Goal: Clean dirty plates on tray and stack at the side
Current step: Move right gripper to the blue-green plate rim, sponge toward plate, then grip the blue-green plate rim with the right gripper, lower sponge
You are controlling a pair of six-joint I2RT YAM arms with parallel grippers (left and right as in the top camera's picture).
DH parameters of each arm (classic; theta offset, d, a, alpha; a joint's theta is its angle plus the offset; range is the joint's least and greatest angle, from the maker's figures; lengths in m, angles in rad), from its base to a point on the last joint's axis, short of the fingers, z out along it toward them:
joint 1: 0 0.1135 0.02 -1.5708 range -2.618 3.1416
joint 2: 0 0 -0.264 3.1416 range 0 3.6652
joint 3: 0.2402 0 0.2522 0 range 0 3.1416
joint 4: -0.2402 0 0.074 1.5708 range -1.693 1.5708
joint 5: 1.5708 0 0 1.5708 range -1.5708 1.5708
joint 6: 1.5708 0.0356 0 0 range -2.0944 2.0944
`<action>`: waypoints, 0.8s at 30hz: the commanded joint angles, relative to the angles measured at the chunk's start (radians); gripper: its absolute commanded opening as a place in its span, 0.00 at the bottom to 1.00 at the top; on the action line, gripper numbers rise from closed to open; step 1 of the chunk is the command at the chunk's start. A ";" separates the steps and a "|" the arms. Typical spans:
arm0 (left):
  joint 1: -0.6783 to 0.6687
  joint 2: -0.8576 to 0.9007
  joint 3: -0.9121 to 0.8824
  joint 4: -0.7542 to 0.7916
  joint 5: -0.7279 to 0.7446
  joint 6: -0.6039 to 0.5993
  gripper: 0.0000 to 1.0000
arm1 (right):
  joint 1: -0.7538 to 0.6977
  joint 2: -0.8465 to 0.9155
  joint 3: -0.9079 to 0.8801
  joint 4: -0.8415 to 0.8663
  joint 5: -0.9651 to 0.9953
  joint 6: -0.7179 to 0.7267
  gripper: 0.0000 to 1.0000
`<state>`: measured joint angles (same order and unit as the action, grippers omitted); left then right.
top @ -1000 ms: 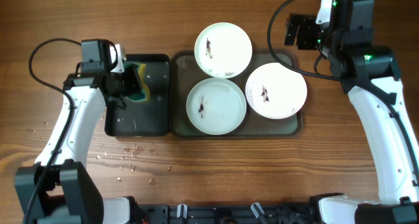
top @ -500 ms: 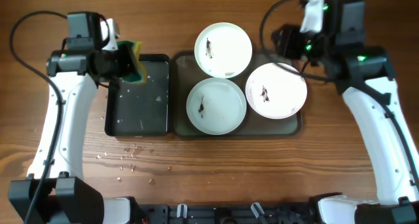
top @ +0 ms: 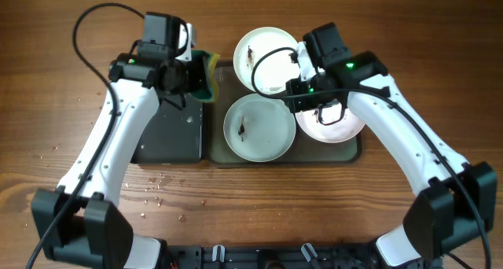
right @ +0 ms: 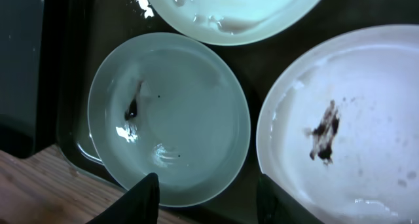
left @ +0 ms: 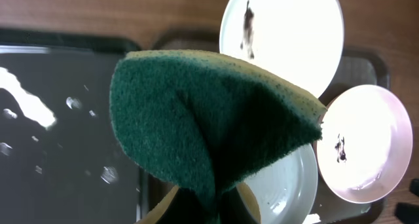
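Toward the near-left corner of the tray (top: 314,153) lies the bluish plate (right: 177,106), smudged, just below-left of the right gripper (right: 208,201), jaws parted and empty; the left gripper (top: 192,79), clamping the sponge (left: 209,119), hangs at the far-left corner.

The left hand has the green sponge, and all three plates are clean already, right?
Not clean yet. The left gripper does hold the green sponge, but every plate still has a dark smudge. The right wrist view shows them on the bluish plate and the white plate beside it, and the left wrist view shows one on the top plate.
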<state>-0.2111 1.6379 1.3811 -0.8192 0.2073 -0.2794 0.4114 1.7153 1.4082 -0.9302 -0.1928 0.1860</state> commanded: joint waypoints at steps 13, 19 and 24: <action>-0.075 0.110 0.010 -0.013 0.046 -0.096 0.04 | 0.010 0.238 -0.007 0.112 0.013 -0.186 0.27; -0.075 0.137 0.010 -0.014 0.035 -0.096 0.04 | 0.010 0.242 -0.008 0.127 0.014 -0.188 0.23; -0.077 0.151 0.009 -0.019 0.035 -0.096 0.04 | 0.010 0.243 -0.010 0.141 0.014 -0.193 0.22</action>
<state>-0.2855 1.7756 1.3811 -0.8349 0.2344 -0.3584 0.4183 1.9450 1.4071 -0.8024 -0.1852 0.0128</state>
